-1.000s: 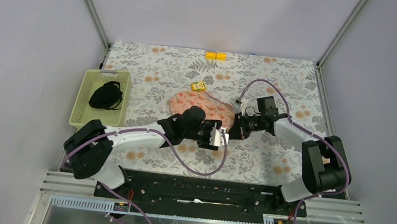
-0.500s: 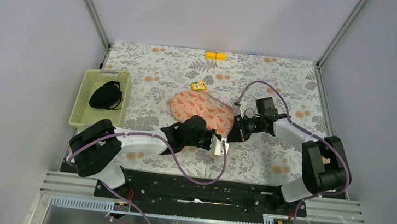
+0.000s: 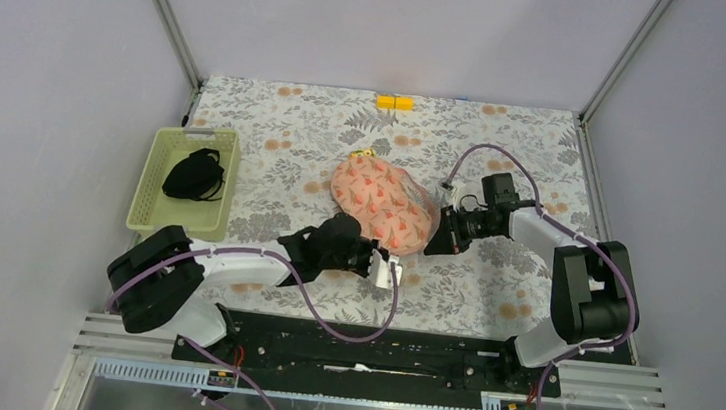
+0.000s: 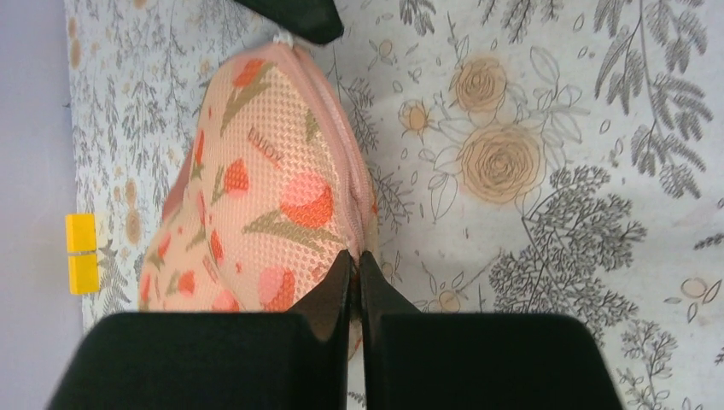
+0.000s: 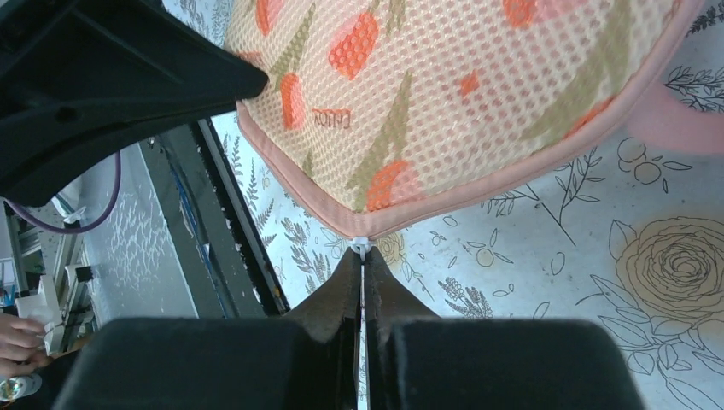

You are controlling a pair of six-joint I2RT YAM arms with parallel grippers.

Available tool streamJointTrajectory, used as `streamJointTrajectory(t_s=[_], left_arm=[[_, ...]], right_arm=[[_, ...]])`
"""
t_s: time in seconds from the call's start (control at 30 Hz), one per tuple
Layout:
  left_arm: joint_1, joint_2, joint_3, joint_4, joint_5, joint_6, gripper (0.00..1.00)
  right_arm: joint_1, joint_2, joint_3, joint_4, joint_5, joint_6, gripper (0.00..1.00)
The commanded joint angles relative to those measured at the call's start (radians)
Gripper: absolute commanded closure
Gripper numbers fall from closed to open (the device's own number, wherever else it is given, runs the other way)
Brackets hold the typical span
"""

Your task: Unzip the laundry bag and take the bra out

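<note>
The laundry bag [image 3: 382, 203], salmon mesh with red-orange motifs and a pink piped rim, lies mid-table, zipped shut. My left gripper [image 3: 386, 256] is at its near edge. In the left wrist view the gripper [image 4: 354, 256] is shut on the bag's [image 4: 256, 196] piped rim. My right gripper [image 3: 433, 236] is at the bag's right corner. In the right wrist view the gripper [image 5: 361, 256] is shut on the white zipper pull [image 5: 361, 247] below the bag [image 5: 444, 94]. The bra is hidden.
A pale green basket [image 3: 160, 208] holding a black garment [image 3: 193, 174] stands at the left. A yellow block [image 3: 395, 102] lies at the far edge, and a small yellow item [image 3: 364, 152] peeks out behind the bag. The black base rail [image 3: 365, 346] runs along the near edge.
My left gripper has closed on the bag's rim and moved slightly left. The right gripper has shifted right with the zipper pull. The bag has swung round and shifted slightly to the right.
</note>
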Motion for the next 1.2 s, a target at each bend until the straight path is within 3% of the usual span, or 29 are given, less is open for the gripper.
streamJointTrajectory(t_s=[0.0, 0.17, 0.2, 0.3, 0.43, 0.67, 0.83, 0.9, 1.17], left_arm=[[0.042, -0.026, -0.026, -0.069, -0.003, 0.044, 1.00], [0.044, -0.042, -0.007, -0.064, 0.014, 0.021, 0.98], [0.042, -0.054, -0.003, -0.063, 0.029, 0.011, 0.93], [0.019, -0.085, 0.017, -0.066, 0.060, -0.024, 0.63], [-0.055, -0.085, 0.053, -0.078, 0.041, -0.036, 0.48], [-0.107, 0.035, 0.134, -0.032, -0.039, -0.154, 0.41], [-0.107, 0.097, 0.167, -0.003, -0.098, -0.206, 0.42], [-0.107, 0.117, 0.168, -0.003, -0.104, -0.216, 0.48], [-0.104, 0.100, 0.098, 0.018, -0.116, -0.190, 0.98]], right_arm=[[-0.019, 0.014, 0.031, -0.062, -0.026, -0.066, 1.00], [-0.015, 0.055, 0.061, -0.142, -0.095, -0.113, 1.00], [-0.016, 0.054, 0.058, -0.135, -0.097, -0.104, 1.00], [-0.010, 0.019, 0.027, -0.089, -0.108, -0.068, 1.00], [0.013, 0.006, 0.014, -0.041, -0.119, -0.006, 1.00], [0.036, -0.023, -0.017, 0.024, -0.127, 0.064, 1.00], [0.040, -0.042, -0.027, 0.025, -0.135, 0.070, 1.00], [0.040, -0.039, -0.024, 0.030, -0.144, 0.073, 1.00], [0.040, -0.024, -0.004, -0.023, -0.143, 0.018, 1.00]])
